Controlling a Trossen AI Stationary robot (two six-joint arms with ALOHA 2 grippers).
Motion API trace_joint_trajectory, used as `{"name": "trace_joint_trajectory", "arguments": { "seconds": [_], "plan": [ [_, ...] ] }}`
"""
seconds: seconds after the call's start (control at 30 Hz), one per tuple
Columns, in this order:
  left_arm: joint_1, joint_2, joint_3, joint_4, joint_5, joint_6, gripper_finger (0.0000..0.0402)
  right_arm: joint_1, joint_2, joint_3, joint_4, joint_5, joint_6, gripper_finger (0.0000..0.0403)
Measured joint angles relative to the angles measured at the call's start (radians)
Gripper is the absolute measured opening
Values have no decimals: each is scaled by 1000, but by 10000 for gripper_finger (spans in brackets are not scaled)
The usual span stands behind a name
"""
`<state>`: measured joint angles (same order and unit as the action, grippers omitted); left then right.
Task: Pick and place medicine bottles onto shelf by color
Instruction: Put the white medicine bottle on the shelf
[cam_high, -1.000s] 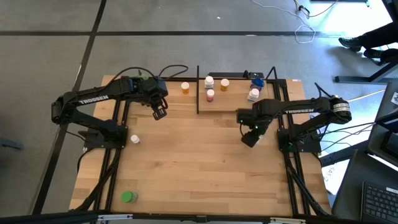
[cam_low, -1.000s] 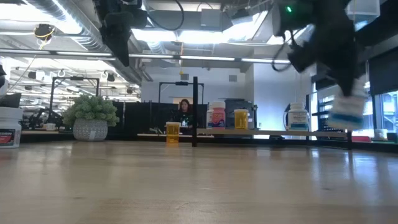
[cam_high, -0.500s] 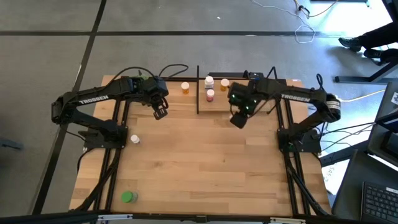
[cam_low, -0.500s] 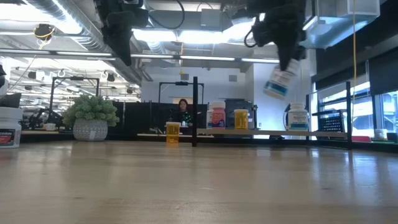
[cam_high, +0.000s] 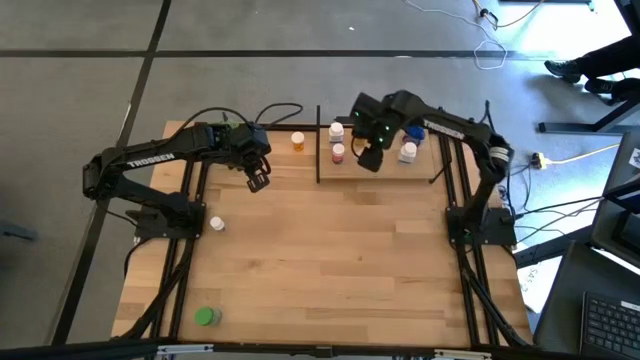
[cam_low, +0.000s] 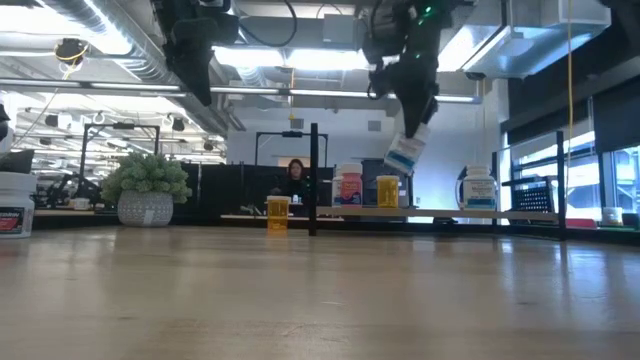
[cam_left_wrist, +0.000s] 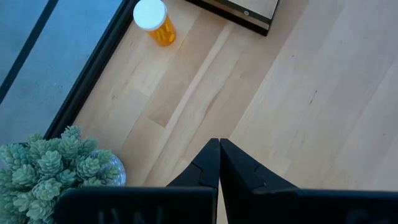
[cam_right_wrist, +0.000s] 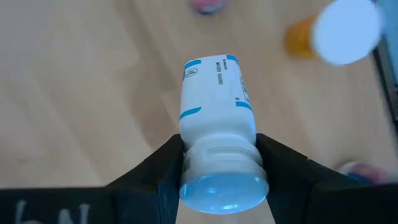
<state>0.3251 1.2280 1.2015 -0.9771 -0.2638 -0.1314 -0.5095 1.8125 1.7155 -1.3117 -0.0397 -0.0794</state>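
1. Gripping a white bottle with blue label bands by its cap end, the right end effector hangs above the shelf at the far edge of the surface.
2. In the low view that bottle hangs tilted in the air, clear of the shelf board.
3. On the shelf stand a pink-red bottle, a white-capped bottle and another white bottle.
4. An orange bottle stands just outside the shelf, on the surface.
5. The left end effector is clenched and empty, raised above the surface near the orange bottle.
6. A small white bottle and a green bottle sit well apart on the left side.
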Motion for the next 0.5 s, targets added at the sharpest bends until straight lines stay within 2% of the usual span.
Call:
{"name": "trace_joint_trajectory", "arguments": {
  "seconds": [0.27,0.5],
  "plan": [
    [0,0,0,0,0,0,0,-55,130,104,-50,15,-64,179],
    [0,0,0,0,0,0,0,-58,167,111,-52,13,-91,179]
  ]
}}
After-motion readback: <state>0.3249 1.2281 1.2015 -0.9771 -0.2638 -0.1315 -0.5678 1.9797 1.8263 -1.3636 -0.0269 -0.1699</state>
